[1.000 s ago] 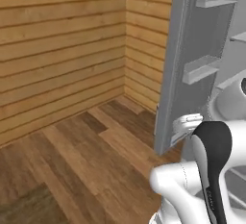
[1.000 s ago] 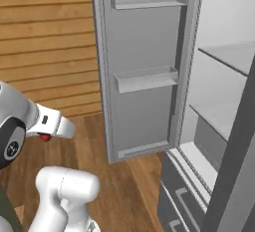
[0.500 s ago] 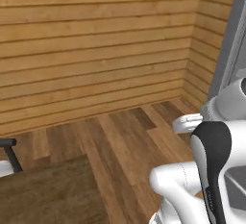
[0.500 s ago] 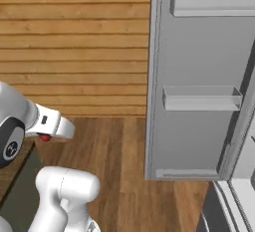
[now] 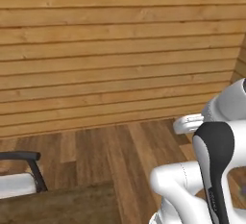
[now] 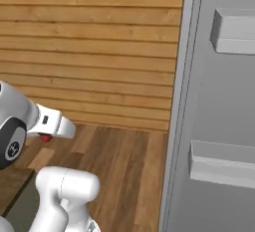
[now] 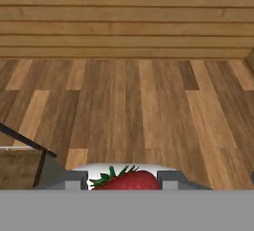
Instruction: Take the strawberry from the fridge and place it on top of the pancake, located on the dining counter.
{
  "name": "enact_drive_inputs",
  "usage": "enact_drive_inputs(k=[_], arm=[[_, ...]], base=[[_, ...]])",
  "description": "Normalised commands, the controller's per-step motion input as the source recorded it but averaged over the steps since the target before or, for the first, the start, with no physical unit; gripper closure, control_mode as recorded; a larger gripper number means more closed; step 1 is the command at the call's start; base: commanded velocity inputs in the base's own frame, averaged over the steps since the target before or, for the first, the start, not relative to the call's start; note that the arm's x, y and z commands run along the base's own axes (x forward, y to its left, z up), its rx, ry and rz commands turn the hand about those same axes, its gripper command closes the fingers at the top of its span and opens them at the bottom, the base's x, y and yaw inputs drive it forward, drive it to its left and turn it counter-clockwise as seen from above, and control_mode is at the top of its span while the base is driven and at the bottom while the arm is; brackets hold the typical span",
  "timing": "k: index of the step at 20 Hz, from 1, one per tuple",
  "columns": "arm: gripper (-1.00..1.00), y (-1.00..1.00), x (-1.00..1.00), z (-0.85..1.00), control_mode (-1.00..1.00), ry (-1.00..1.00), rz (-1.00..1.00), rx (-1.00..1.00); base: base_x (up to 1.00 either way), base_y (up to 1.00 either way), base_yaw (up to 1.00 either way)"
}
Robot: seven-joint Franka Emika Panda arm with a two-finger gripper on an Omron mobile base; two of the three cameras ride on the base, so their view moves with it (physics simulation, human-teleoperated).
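My gripper (image 7: 124, 181) is shut on the strawberry (image 7: 127, 180), a red berry with green leaves that sits between the two dark fingertips at the bottom of the hand view. The right base view gives a small red glimpse of the strawberry (image 6: 46, 138) under the white hand, held low over the wooden floor. The fridge's light-grey open door (image 6: 219, 101) with its door shelves stands at the right. A dark-brown slab corner, which looks like the dining counter (image 5: 62, 207), lies at the lower left. The pancake is out of view.
A wall of horizontal wooden planks (image 5: 120, 50) runs across ahead, with plank floor (image 7: 139, 101) in front of it. A dark-framed seat with a white cushion (image 5: 19, 172) stands at the far left beside the slab.
The whole picture has swung left as the base turns. The fridge door has slid off to the right and the plank wall now faces me. The strawberry stays in the gripper.
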Motion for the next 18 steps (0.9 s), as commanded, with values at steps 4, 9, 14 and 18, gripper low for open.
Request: enact_drive_inputs(k=[4, 9, 14, 18], arm=[[1.0, 0.0, 0.0, 0.0, 1.0, 0.0, 0.0, 0.0], [1.0, 0.0, 0.0, 0.0, 1.0, 0.0, 0.0, 0.0], [1.0, 0.0, 0.0, 0.0, 1.0, 0.0, 0.0, 0.0], [1.0, 0.0, 0.0, 0.0, 1.0, 0.0, 0.0, 0.0]], base=[[1.0, 0.21, 0.0], [1.0, 0.12, 0.0], [1.0, 0.03, 0.0], [1.0, 0.14, 0.29]])
